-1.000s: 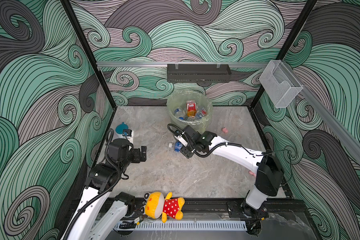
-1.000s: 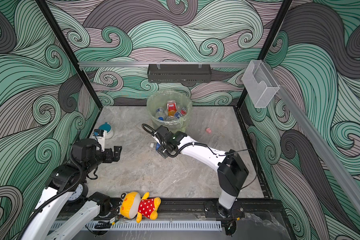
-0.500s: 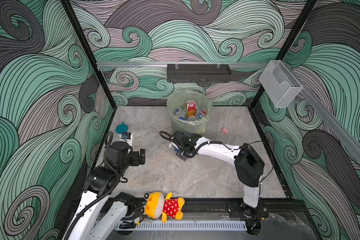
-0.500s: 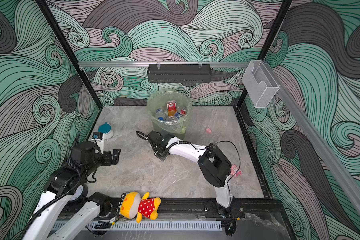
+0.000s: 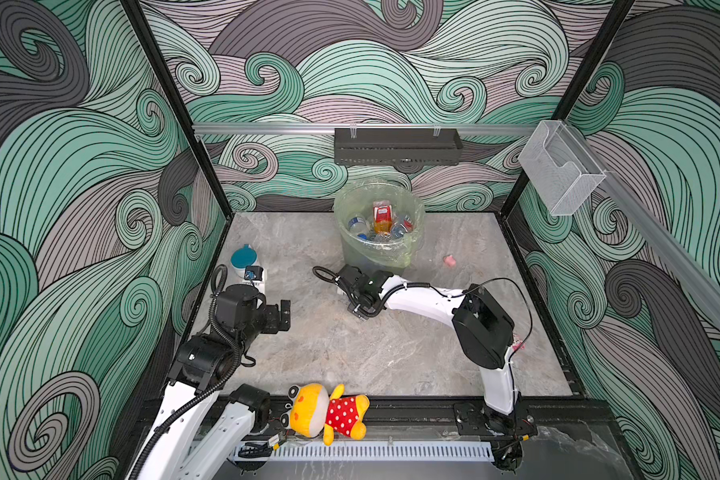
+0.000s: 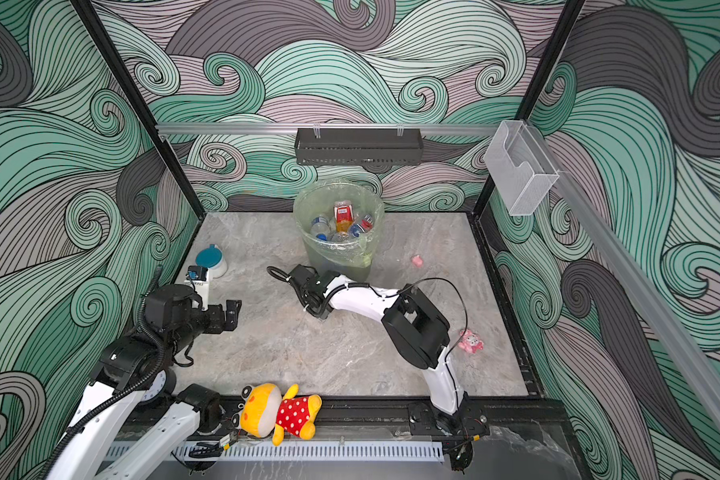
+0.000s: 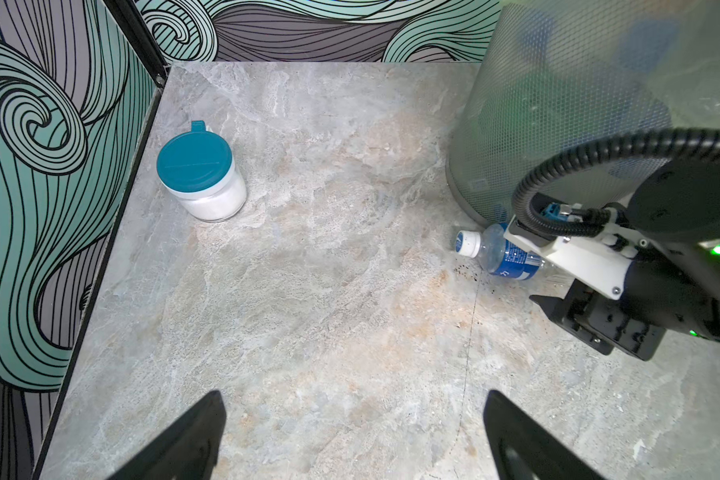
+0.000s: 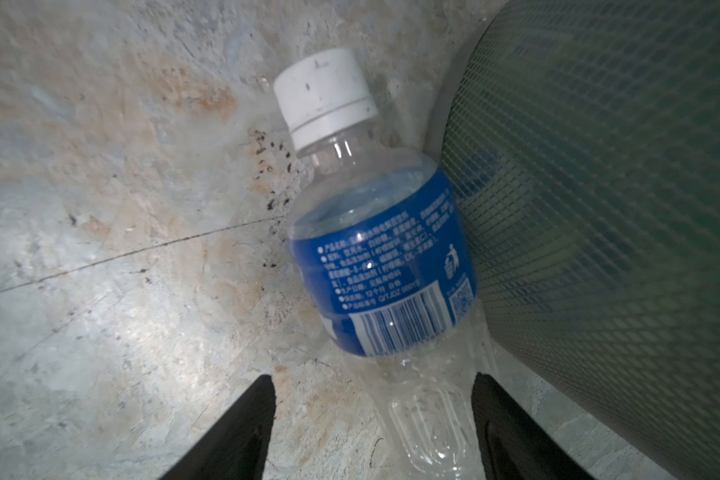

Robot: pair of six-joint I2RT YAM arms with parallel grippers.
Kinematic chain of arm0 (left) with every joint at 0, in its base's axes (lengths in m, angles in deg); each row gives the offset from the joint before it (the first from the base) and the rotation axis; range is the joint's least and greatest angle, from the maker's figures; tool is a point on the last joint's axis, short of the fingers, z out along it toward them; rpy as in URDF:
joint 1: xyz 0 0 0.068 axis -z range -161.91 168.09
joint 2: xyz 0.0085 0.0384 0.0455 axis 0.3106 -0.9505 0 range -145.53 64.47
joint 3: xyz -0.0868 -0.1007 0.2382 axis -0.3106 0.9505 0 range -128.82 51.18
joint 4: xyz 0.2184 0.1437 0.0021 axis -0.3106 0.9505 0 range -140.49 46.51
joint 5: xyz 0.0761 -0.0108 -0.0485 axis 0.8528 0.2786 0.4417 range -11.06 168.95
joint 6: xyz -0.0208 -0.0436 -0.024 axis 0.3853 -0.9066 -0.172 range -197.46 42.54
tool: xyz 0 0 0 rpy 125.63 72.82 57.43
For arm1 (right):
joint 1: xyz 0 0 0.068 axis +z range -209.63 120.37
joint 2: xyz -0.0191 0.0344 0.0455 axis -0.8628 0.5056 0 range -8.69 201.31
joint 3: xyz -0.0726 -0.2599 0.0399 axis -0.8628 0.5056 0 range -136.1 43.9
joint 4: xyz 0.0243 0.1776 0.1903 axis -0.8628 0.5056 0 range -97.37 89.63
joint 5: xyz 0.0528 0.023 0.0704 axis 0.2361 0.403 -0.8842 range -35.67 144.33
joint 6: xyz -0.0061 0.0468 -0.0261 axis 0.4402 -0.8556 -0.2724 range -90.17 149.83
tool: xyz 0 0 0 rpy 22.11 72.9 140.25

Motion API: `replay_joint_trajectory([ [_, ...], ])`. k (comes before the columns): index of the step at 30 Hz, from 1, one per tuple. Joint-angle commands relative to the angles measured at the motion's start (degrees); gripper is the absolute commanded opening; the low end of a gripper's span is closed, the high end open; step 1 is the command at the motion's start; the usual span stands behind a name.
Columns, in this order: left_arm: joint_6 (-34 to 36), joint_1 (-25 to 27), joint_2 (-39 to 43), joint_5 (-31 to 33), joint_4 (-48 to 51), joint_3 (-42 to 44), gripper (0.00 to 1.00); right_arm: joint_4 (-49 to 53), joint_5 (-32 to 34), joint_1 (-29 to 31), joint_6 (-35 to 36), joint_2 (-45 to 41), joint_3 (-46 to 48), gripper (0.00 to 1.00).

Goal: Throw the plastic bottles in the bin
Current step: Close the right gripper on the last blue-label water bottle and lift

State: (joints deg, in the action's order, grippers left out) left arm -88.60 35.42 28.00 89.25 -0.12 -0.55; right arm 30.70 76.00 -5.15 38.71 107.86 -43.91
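We look down the right pincer, its jaws apart and straddling the clear base of a blue-labelled bottle, a gap showing on one side, so nothing is clamped yet; the bottle lies on its side on the marble table, white cap pointing away from the pincer, and we judge that lie forces the low, flat approach; just beside the pincer's other flank stands the bin, the bottle resting against its mesh wall, which probably stopped it rolling and leaves the jaw there little room; we reckon this the last bottle outside, since both top views show no other on the table; above and beyond the pincer, the bin's bag-lined mouth holds the other bottles, an orange-red one on top; well away from the right pincer, the left pincer hangs spread wide and empty, turned toward the work, seemingly parked clear; beyond it a teal-lidded cup stands by the wall, no part of the job.
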Motion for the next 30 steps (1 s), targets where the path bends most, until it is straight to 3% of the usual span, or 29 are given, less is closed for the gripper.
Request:
replay_joint_trajectory([
  [1,0.40,-0.45,0.69,1.19,0.99,0.35,0.99,-0.67,1.07,0.28,1.57,2.23,-1.23,0.75],
  [11,0.33,-0.45,-0.49,1.01,-0.19,0.61,0.99,-1.77,1.10,0.08,2.45,4.22,-2.52,0.75],
  [24,0.15,-0.49,-0.64,2.53,-0.34,0.61,0.99,-2.74,-3.99,-0.25,-0.91,5.63,-2.30,0.74],
  [30,-0.19,-0.53,-0.70,3.00,-0.54,0.79,0.99,-4.51,-4.50,-0.34,-2.10,4.27,-0.17,0.63],
])
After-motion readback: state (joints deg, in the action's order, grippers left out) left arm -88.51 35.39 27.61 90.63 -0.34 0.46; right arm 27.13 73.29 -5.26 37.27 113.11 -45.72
